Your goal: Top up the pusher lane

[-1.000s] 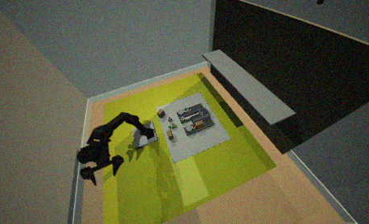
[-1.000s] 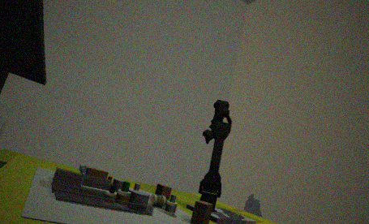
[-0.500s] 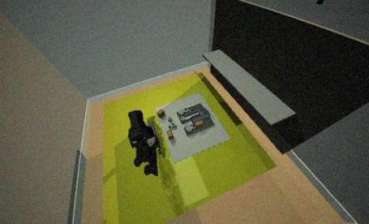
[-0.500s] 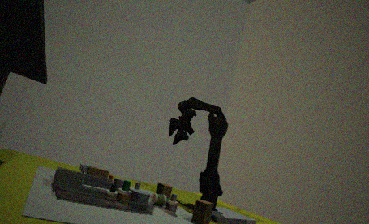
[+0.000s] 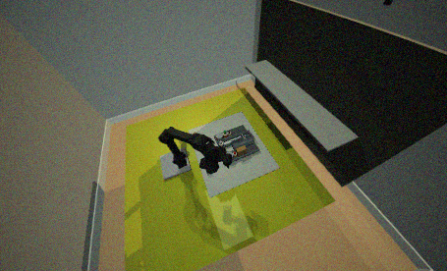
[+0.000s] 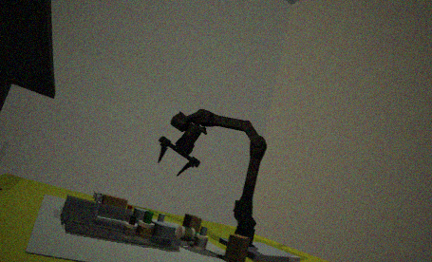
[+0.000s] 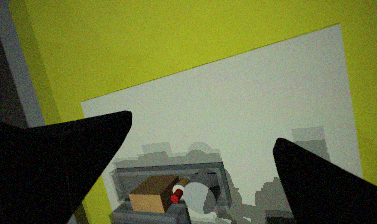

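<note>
My gripper [image 6: 168, 169] [image 7: 202, 131] is open and empty, high above the grey rack [image 5: 250, 139] [image 6: 80, 215] with the lanes. In the exterior view, a green-topped item [image 6: 148, 216] and small pale and brown jars stand at the rack. In the wrist view a red-topped item [image 7: 175, 198] shows beside a brown block [image 7: 153, 194]. Small loose jars [image 6: 201, 240] stand in front of the rack in the exterior view; the arm hides them in the top view. The sprung lane, its pusher plate and the matching jar cannot be told apart at this size.
The rack stands on a pale board [image 5: 264, 169] [image 6: 42, 242] [image 7: 269, 85] on a yellow-green surface [image 5: 154, 221]. A brown block [image 6: 192, 222] and a taller brown block [image 6: 237, 247] stand between rack and arm base. A long grey shelf [image 5: 302, 105] is on the far side.
</note>
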Controlling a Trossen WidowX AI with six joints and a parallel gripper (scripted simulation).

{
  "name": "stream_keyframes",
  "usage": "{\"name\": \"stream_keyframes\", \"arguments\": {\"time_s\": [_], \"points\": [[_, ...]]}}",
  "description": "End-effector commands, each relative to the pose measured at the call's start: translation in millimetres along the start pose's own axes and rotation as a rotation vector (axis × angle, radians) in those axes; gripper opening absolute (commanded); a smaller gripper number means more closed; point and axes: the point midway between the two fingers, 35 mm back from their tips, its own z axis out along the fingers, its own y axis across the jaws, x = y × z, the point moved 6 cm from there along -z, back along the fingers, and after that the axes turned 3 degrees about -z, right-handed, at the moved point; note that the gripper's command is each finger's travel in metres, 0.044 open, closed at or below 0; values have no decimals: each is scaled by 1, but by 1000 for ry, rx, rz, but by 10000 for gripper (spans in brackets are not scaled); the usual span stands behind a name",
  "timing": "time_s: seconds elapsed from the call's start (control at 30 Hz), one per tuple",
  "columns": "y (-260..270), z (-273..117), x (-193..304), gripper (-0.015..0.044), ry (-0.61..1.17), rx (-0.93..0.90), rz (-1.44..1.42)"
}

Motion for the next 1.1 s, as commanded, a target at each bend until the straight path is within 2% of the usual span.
{"name": "stream_keyframes", "arguments": {"time_s": [0.0,0.17,0.37,0.67,1.07], "points": [[2,11,67,440,90,28,-329],[-13,18,142,440,191,49,-724],[-54,17,220,440,300,62,-1207],[-142,9,295,440,433,60,-1928],[-148,17,302,440,441,59,-1982]]}}
